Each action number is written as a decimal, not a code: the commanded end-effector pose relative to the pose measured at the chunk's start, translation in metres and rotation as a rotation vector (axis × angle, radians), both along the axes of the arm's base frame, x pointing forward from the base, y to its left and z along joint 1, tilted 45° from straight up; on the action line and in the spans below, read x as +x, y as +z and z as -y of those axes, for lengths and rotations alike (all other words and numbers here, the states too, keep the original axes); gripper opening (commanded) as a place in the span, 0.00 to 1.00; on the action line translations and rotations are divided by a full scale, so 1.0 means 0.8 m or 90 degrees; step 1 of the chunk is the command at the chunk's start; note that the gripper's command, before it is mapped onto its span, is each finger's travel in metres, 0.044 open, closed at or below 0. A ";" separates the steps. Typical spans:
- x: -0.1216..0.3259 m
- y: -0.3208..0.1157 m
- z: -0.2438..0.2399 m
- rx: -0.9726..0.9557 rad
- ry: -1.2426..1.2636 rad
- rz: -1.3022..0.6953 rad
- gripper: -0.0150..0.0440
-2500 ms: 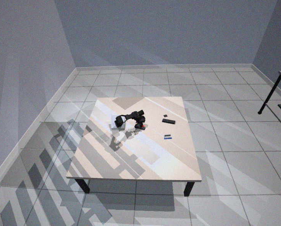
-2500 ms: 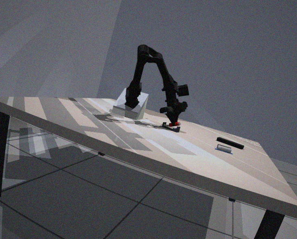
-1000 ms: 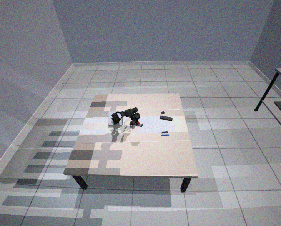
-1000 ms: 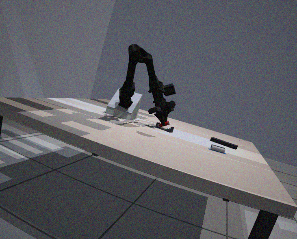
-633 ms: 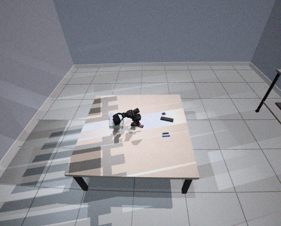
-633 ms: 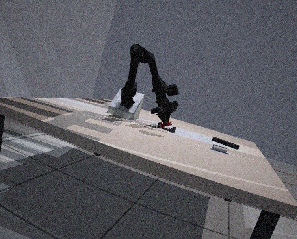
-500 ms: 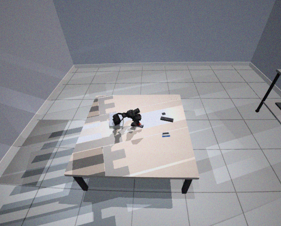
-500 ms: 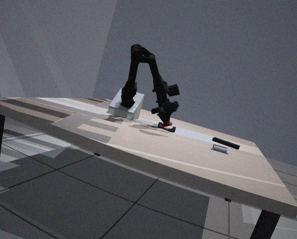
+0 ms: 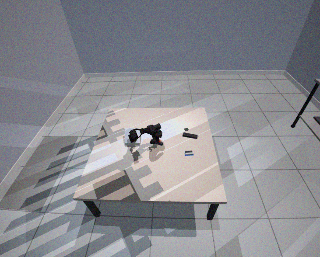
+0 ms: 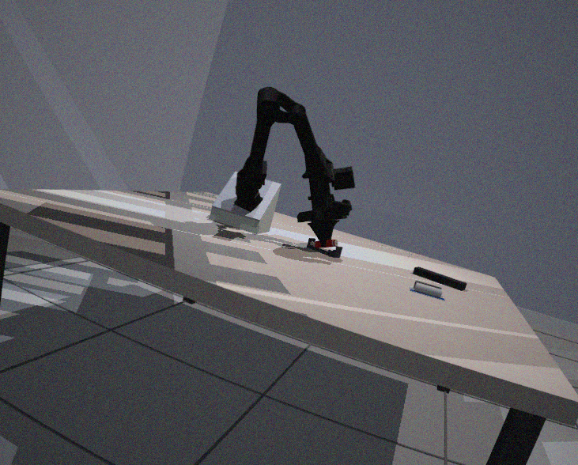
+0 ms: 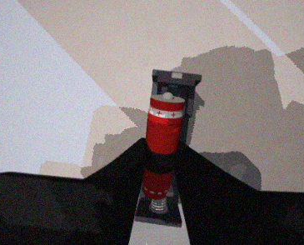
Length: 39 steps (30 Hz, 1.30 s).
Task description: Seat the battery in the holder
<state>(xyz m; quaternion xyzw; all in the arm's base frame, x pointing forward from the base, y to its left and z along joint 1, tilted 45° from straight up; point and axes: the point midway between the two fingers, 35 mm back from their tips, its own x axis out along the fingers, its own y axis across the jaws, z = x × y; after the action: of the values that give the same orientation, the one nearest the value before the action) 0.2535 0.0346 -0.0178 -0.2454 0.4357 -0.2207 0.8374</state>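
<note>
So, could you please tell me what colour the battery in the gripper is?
Red, with a white band of red plus signs near its terminal end; the wrist view shows the battery best.

Black arm on a table, red battery below its gripper, tiled floor
</note>
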 end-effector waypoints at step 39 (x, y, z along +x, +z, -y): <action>0.006 -0.004 0.010 0.047 -0.128 -0.148 0.36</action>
<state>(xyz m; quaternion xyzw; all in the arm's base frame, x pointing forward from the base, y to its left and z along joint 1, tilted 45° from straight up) 0.2628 0.0304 -0.0174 -0.1963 0.5414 -0.2519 0.7778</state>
